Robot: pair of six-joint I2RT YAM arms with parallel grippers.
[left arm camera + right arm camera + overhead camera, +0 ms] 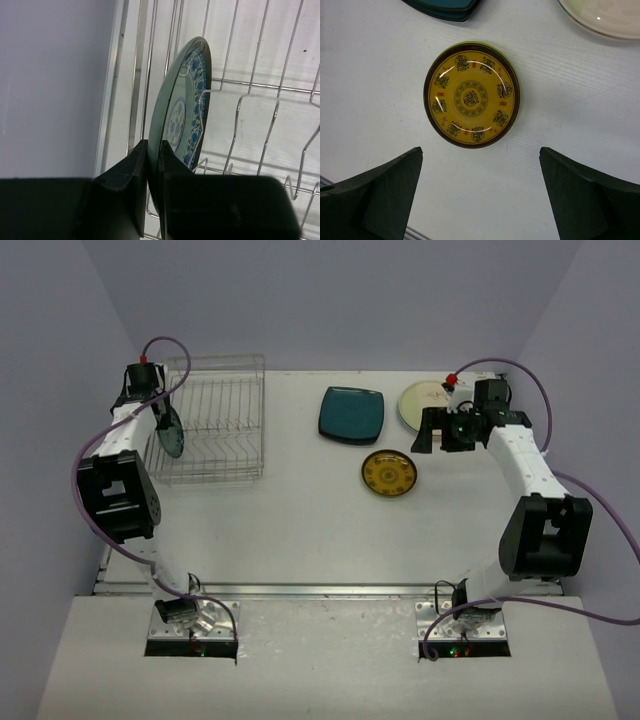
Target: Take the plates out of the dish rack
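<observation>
The wire dish rack point(215, 420) stands at the back left. My left gripper point(163, 412) is shut on the rim of a small blue-green patterned plate point(173, 434) standing on edge at the rack's left end. In the left wrist view the gripper point(154, 150) pinches that plate point(187, 110) between rack wires point(260, 100). A dark teal rounded-square plate point(352, 414), a cream plate point(422, 403) and a yellow patterned plate point(389, 473) lie on the table. My right gripper point(440, 443) is open and empty, hovering above the yellow plate point(471, 95); it shows in its wrist view too point(480, 152).
The side wall runs close along the rack's left side point(50, 85). The teal plate point(445, 7) and cream plate point(605, 17) lie just beyond the yellow one. A metal strip point(320, 590) edges the table's near side.
</observation>
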